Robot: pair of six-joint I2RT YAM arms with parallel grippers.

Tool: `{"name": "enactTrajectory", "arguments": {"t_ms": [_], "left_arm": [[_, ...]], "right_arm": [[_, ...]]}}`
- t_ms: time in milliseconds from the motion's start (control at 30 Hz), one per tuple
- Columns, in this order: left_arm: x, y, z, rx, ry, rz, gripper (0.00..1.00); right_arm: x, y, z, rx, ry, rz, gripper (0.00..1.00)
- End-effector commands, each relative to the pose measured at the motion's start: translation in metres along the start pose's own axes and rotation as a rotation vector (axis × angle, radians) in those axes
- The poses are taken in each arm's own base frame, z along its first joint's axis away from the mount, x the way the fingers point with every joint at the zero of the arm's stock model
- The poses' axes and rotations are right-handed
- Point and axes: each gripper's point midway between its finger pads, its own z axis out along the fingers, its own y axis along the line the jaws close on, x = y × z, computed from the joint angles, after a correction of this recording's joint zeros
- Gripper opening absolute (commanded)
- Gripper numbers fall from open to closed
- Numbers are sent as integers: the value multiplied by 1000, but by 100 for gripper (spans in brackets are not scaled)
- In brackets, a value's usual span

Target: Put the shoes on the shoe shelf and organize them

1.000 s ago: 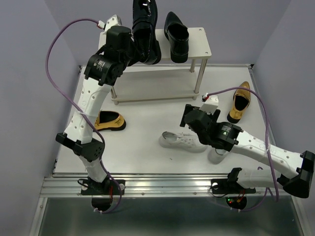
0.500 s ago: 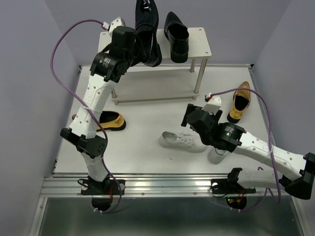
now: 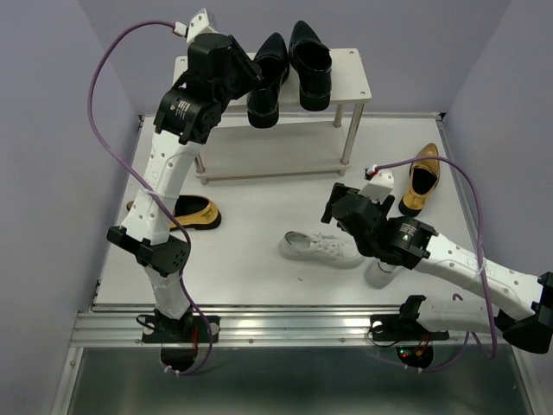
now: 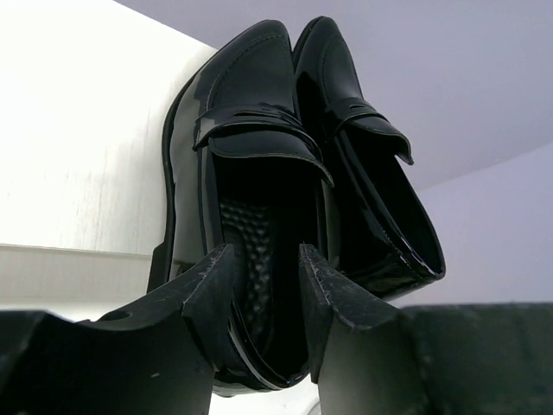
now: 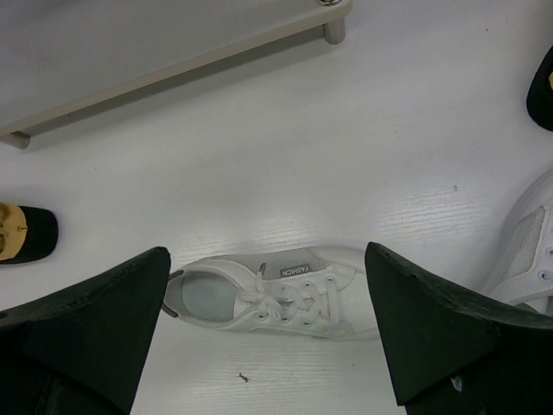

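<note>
Two black shoes (image 3: 266, 86) (adjacent) sit atop the shelf (image 3: 350, 73).

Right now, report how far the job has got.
Done: both black dress shoes sit on the shoe shelf's top tier. In hand: left gripper, jaws parted, at one's heel; open right gripper over a white sneaker. Left: both sneakers and both gold loafers on the table.

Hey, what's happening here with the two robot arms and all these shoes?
The left claw sits parted at the heel of a glossy black leather dress shoe resting beside its mate on the top board of the pale wooden two-tier shoe shelf. The right claw hangs wide open above a white lace-up sneaker on the table. The other sneaker and both shiny gold loafers lie on the table, unshelved.
</note>
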Motion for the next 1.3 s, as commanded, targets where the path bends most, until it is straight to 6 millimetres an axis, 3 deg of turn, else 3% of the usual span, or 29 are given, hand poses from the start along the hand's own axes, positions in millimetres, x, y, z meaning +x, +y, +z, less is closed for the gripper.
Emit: {"name": "enactTrajectory", "arguments": {"t_ms": [0,233,333,367,467,600,633,667,700,833,900,933,1033,1133,1267], "left_arm": [[-26,-25,-16,97,-66,-25,48],[-38,-30,-31,127,-94,-12,63],[-52,-31,-46,138,-145,-9,64],[-64,-33,-61,150,-180,-6,65],[-81,-31,-83,153,-234,10,67],[-86,-13,-101,97,-254,53,66],[-74,-2,-95,62,-226,77,65],[-77,3,-108,61,-235,98,58],[-70,10,-108,44,-219,117,54],[-18,61,-106,-62,-105,213,47],[0,73,-103,-75,-60,246,44],[20,83,-100,-80,-2,280,44],[57,99,-92,-93,96,329,44],[87,102,-81,-61,165,344,46],[109,105,-56,-72,198,360,47]], "right_arm": [[-7,-5,-4,9,-23,41,100],[-7,-6,-4,11,-23,42,100],[-7,-5,-4,11,-23,39,100],[-8,-5,-4,10,-23,40,100],[-9,-3,-4,10,-24,39,100],[-9,-1,-3,10,-21,37,100],[-9,-1,-3,9,-20,37,100],[-8,0,-2,8,-18,37,100],[-8,0,-2,8,-18,37,100],[-6,0,0,13,-18,34,100],[-4,1,1,16,-14,30,100],[-1,4,3,15,-7,23,100],[2,9,6,9,4,23,100],[2,12,7,1,6,19,100],[-1,17,7,-12,3,18,100]]}}
